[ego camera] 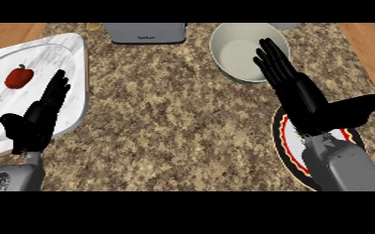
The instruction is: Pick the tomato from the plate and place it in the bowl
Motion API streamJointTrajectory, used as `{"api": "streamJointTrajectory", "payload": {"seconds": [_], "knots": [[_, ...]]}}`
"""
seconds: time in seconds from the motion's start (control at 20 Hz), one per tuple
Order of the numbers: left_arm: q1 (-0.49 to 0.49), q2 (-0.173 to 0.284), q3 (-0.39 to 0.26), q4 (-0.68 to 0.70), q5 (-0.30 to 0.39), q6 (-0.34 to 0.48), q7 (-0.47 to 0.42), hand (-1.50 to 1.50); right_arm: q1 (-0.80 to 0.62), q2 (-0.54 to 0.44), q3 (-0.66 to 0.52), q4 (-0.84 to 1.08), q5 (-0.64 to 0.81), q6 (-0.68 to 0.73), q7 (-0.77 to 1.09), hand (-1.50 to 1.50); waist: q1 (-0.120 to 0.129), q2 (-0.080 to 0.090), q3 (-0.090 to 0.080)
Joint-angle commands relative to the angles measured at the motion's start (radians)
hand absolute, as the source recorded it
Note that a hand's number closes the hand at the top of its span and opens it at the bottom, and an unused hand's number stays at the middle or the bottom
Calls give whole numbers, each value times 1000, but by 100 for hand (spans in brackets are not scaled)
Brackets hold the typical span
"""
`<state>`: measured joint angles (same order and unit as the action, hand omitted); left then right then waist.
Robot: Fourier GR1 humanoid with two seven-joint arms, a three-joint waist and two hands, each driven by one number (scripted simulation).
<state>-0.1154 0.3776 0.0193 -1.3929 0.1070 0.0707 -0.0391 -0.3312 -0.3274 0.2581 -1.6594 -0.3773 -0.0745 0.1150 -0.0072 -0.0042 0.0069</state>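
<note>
Tomato (19, 76) sits red and upright on a white marbled board (62, 49) at the far left of the speckled tabletop (168, 109), well apart from the bowl (238, 47) that stands near the back edge on my right side. My left hand (36, 119) lies low at the left, over the near part of that board, its fingers (57, 87) straight and held together, pointing up past the tomato but not touching it; they hold nothing. My right hand (296, 91) stretches from the lower right across to the bowl, its fingers (271, 54) straight and slightly spread, their tips over the bowl's near right rim and pale inside, with the thumb (359, 110) stuck out to the right. Nothing is in that hand either. Beneath my right wrist and grey forearm (344, 166) lies a round plate (282, 136) with a dark rim and a red and yellow ring, mostly covered by the arm, so I cannot tell what is on its middle. At the back edge, between board and bowl, stands a grey boxy appliance (145, 32). A small tan thing (93, 27) shows just left of it, too small to tell. Wooden flooring (18, 32) shows beyond the tabletop's corners.
</note>
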Motion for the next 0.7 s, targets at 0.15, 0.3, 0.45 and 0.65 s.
{"api": "streamJointTrajectory", "payload": {"seconds": [0.15, 0.3, 0.45, 0.65], "knots": [[-75, 7, 91, -42, 33, 52, -34, 0, 101, -15, 112, -223, -298, 422, -60, -150, -15, -12, -1], [-55, -19, 97, -48, 67, 51, -17, 0, -17, -199, 19, -322, 5, 460, -178, -150, -63, -64, -7], [-53, -8, 139, -95, 91, 68, -10, 0, 368, -224, -128, -325, -148, 554, -403, -150, -89, -15, 3], [-32, -10, 160, -89, 117, 45, -41, 0, 520, -301, -261, -292, -108, 779, -657, -150, -79, -9, 1]]}}
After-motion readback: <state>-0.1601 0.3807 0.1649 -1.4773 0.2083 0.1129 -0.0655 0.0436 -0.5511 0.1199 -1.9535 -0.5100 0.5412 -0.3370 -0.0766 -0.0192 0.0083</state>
